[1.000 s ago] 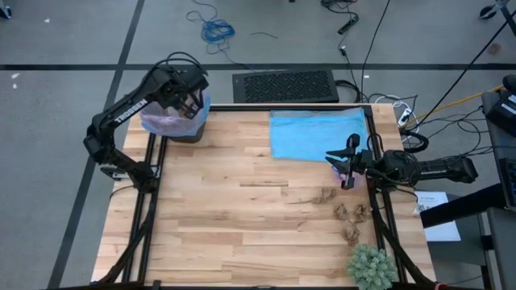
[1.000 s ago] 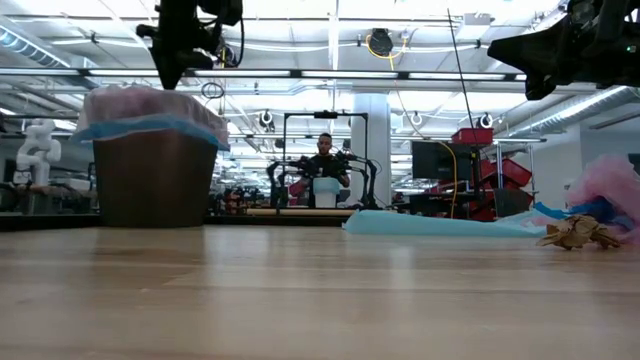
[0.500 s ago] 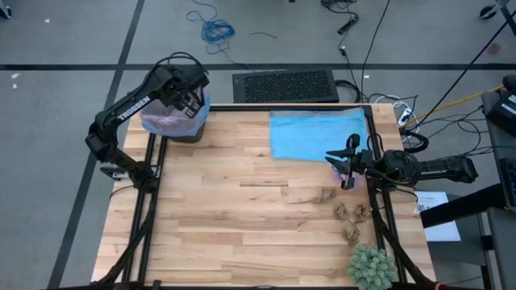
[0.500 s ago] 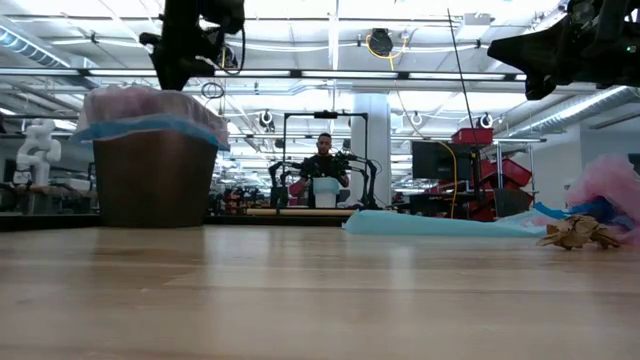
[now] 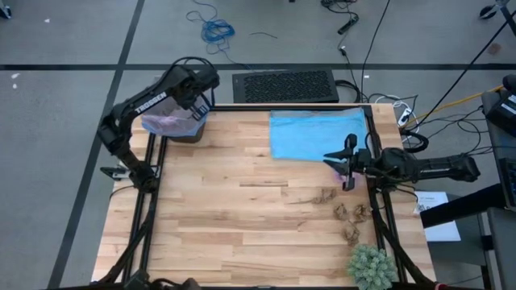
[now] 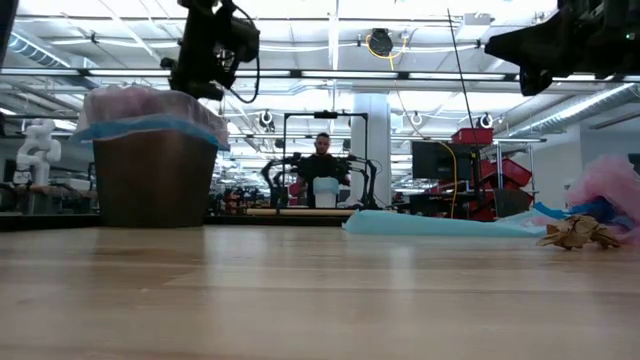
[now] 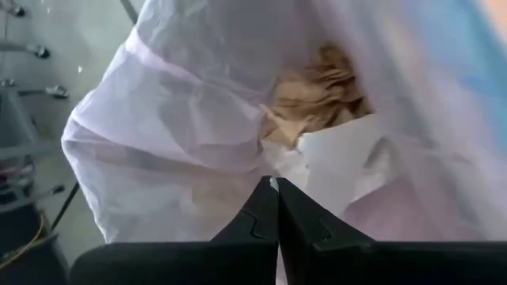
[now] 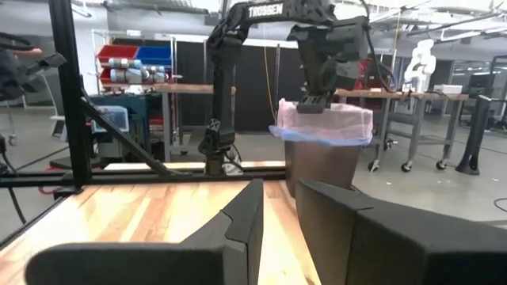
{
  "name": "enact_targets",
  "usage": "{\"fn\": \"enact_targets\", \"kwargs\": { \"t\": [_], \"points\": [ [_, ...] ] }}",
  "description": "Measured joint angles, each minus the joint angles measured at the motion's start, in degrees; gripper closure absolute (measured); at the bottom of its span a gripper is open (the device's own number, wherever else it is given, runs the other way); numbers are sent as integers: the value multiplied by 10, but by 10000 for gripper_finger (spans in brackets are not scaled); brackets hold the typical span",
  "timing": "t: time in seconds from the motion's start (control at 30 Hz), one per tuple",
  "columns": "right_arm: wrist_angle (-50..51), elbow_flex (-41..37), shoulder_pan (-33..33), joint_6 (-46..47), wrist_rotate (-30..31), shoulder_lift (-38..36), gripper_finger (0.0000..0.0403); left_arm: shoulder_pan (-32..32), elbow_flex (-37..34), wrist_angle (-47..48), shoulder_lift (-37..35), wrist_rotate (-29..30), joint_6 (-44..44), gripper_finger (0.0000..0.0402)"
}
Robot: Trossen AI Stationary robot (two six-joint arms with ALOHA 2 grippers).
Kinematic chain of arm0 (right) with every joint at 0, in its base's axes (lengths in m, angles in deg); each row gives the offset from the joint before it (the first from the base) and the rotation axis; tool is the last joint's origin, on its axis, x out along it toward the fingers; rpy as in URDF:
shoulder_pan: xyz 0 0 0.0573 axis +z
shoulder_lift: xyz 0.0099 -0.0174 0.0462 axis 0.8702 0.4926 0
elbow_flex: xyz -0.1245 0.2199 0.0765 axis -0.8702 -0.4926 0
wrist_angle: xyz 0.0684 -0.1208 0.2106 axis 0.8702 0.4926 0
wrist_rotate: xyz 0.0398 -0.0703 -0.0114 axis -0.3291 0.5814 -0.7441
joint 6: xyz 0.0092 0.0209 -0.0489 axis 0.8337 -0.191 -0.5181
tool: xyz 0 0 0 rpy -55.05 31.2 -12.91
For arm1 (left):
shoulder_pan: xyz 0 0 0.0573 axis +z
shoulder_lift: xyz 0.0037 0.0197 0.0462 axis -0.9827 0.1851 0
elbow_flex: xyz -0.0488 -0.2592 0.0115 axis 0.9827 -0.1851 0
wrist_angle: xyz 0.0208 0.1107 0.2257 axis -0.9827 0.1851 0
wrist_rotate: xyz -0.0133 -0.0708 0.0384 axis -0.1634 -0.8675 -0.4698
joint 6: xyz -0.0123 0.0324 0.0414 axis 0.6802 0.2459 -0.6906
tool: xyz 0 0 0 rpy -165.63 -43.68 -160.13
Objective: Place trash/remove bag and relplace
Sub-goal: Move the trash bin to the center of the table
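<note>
Lining the brown bin (image 6: 152,183) at the table's far left corner, your lavender-pink bag (image 5: 167,125) is folded over the rim, with a light blue band (image 6: 150,127) showing just below it. Inside, the left wrist view shows a crumpled brown wad (image 7: 317,91) and white paper (image 7: 341,158) resting against the liner. Your left gripper (image 5: 200,106) hangs over the bin's mouth with its fingers (image 7: 261,218) pressed together on the edge of the bag. Loose trash (image 5: 351,212) lies on the wood near the right edge, close to the green plant (image 5: 371,266). A blue sheet (image 5: 316,134) lies flat at the far right. Your right gripper (image 5: 348,171) waits beside it, fingers (image 8: 238,226) slightly parted, holding nothing.
</note>
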Motion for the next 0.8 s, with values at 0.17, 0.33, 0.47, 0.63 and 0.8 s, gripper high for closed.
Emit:
{"fn": "enact_targets", "kwargs": {
  "t": [0.17,0.33,0.47,0.63,0.8],
  "points": [
    [-9,0,0,0,1,11,332,3,0,-6,20,-61,-19,400],
    [-10,0,0,-1,1,11,332,-4,0,-46,22,-178,-54,401],
    [-10,0,0,-2,1,11,332,-21,0,-63,22,-217,-74,401],
    [-10,0,0,-2,1,11,332,-38,0,-59,22,-229,-79,401],
    [-10,0,0,-2,1,11,332,-56,0,-61,16,-317,-94,401]
  ]
}}
